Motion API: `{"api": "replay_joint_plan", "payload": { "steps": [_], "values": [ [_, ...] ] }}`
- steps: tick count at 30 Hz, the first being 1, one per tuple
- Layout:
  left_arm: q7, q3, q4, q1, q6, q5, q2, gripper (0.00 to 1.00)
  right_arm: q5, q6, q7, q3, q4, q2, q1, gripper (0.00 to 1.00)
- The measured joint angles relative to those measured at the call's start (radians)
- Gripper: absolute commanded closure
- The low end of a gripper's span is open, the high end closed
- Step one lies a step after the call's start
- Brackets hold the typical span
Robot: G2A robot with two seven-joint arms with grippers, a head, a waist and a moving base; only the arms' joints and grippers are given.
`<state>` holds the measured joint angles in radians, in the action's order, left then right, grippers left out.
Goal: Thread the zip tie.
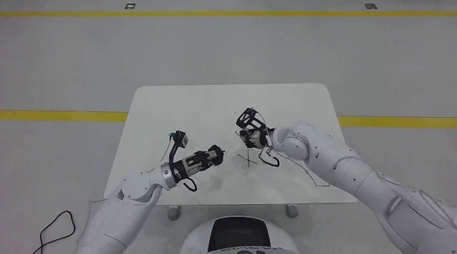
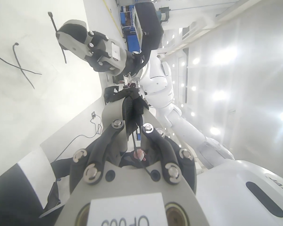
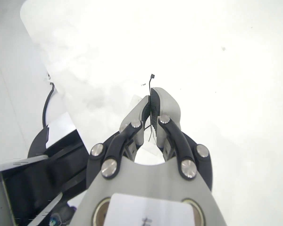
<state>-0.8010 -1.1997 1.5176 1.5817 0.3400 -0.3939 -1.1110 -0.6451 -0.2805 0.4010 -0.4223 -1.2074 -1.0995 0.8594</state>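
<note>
The zip tie (image 3: 151, 84) is pinched between the pressed-together pads of the right hand (image 3: 151, 96). It is held over the middle of the worktop (image 1: 214, 104), with broad bare surface beyond the fingertips out to the far edge. Its long axis follows the fingers, head jutting past the tips and tail trailing palmward. Two crossed ties (image 2: 21, 68) lie near both hands. The left hand (image 2: 129, 97), apart from the right, is closed on a thin black strand (image 2: 133, 139).

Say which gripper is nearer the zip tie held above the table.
Right. The right gripper is clamped on the zip tie; the left gripper sits apart from it, not touching.
</note>
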Motion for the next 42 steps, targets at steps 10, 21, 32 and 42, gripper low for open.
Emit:
{"api": "replay_joint_plan", "payload": {
  "steps": [10, 21, 32, 42],
  "values": [
    [0.079, -0.011, 0.082, 0.062, 0.000, 0.004, -0.013, 1.00, -0.026, 0.047, -0.197, -0.162, -0.155, 0.073, 0.178, 1.00],
    [0.077, -0.015, 0.094, 0.077, 0.000, -0.008, -0.019, 1.00, -0.021, 0.034, -0.232, -0.210, -0.190, 0.087, 0.229, 1.00],
    [0.152, 0.009, 0.129, 0.116, 0.000, -0.041, -0.027, 1.00, -0.012, 0.060, -0.410, -0.276, -0.216, 0.084, 0.332, 1.00],
    [0.213, 0.010, 0.161, 0.141, 0.000, -0.058, -0.044, 1.00, 0.007, 0.061, -0.478, -0.312, -0.226, 0.077, 0.384, 1.00]
  ]
}}
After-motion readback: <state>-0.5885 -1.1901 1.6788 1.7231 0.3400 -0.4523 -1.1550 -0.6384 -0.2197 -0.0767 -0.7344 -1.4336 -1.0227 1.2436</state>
